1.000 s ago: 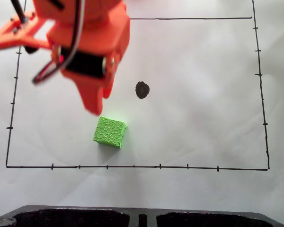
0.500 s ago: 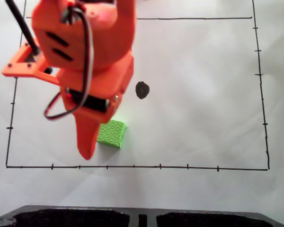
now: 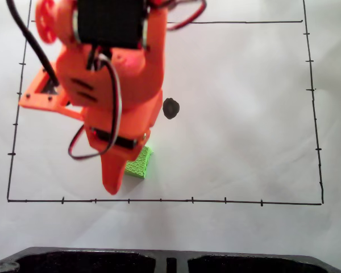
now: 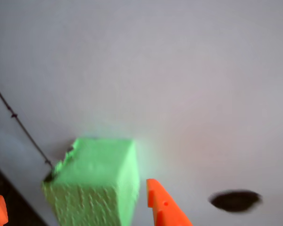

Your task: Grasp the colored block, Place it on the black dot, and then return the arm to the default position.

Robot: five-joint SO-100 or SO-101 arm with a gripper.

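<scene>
Claw (image 4: 75, 207) astride green block (image 4: 96, 183), black dot (image 4: 235, 200) nearby

The arm (image 3: 111, 85) is rocking bright orange printed plastic all over, kinda chunky and boxy up top, narrowing into one long tapered pointy finger (image 3: 112, 173). Black servo blocks are sitting in the shell, and there's a round orange horn-looking disc at the upper left in the fixed view. Black, white and red wires are looping loosely around the body.
</scene>
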